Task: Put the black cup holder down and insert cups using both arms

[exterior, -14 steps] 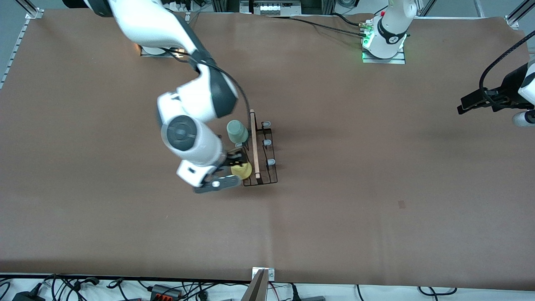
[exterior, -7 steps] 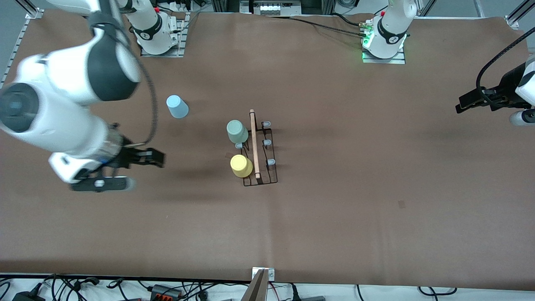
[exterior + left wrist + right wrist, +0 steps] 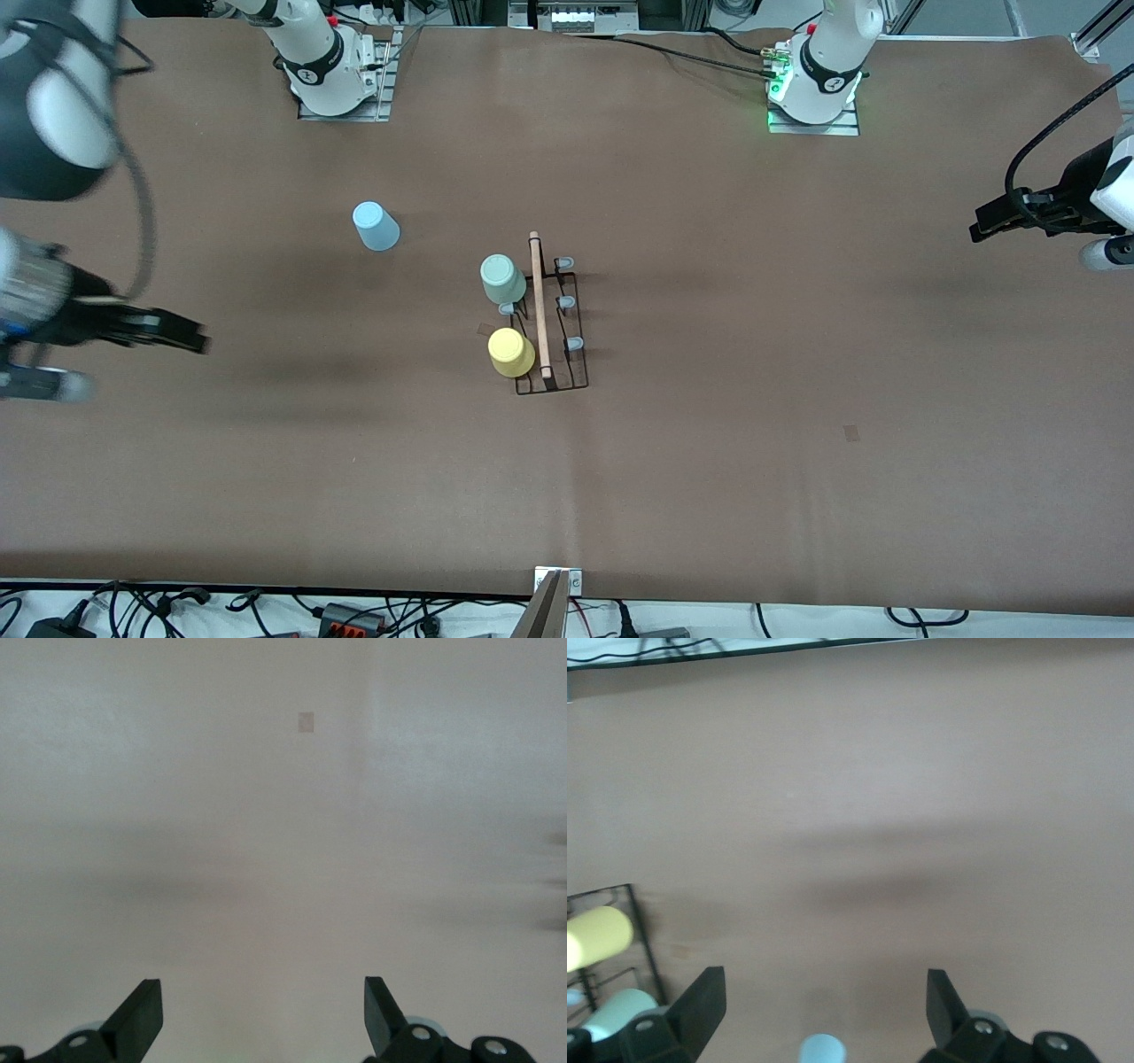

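Black cup holder (image 3: 551, 321) stood mid-counter (image 3: 753, 399) carrying mint cup (image 3: 502, 278) and yellow cup (image 3: 511, 351). Right claw (image 3: 824, 1001) and left claw (image 3: 263, 1010) hung wide open, empty.

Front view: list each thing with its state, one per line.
black cup holder: upright on table.
mint green cup: inverted on a peg.
yellow cup: inverted on a peg.
light blue cup: loose on table.
left gripper: open, empty.
right gripper: open, empty.
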`<action>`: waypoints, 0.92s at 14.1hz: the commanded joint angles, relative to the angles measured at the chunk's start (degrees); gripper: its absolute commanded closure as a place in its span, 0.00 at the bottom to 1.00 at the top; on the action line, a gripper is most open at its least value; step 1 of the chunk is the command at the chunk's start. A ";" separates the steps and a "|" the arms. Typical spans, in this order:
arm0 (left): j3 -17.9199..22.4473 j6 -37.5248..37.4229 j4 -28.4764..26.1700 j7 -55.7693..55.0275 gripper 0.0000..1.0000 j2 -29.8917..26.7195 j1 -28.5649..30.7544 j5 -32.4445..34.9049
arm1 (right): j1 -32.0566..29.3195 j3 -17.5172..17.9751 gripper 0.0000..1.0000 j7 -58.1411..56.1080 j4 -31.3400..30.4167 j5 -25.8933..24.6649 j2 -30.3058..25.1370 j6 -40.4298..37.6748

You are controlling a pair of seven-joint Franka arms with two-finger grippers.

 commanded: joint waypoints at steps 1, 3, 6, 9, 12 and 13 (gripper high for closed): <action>-0.44 -0.61 0.33 0.38 0.00 0.03 0.11 1.25 | -10.14 11.02 0.00 -1.32 -10.08 -4.49 -9.12 2.44; -0.44 -0.69 0.33 0.38 0.00 -0.06 0.11 1.25 | -11.85 11.93 0.00 -3.32 -10.99 -4.93 -10.20 2.37; -0.27 -0.87 0.42 0.91 0.00 -0.14 0.29 1.16 | -12.72 11.84 0.00 -6.59 -10.99 -6.77 -10.55 1.49; -0.62 -0.96 0.59 0.21 0.00 -0.14 -0.32 1.16 | -12.99 11.84 0.00 -6.42 -17.02 -6.95 -14.66 1.38; -0.44 -0.78 0.59 0.21 0.00 -0.14 -0.33 1.16 | -13.08 11.84 0.00 -6.24 -32.48 -6.87 -23.71 10.17; -0.44 -0.87 0.59 0.29 0.00 -0.14 -0.33 1.16 | -13.08 11.84 0.00 -6.15 -35.13 -6.87 -25.91 10.62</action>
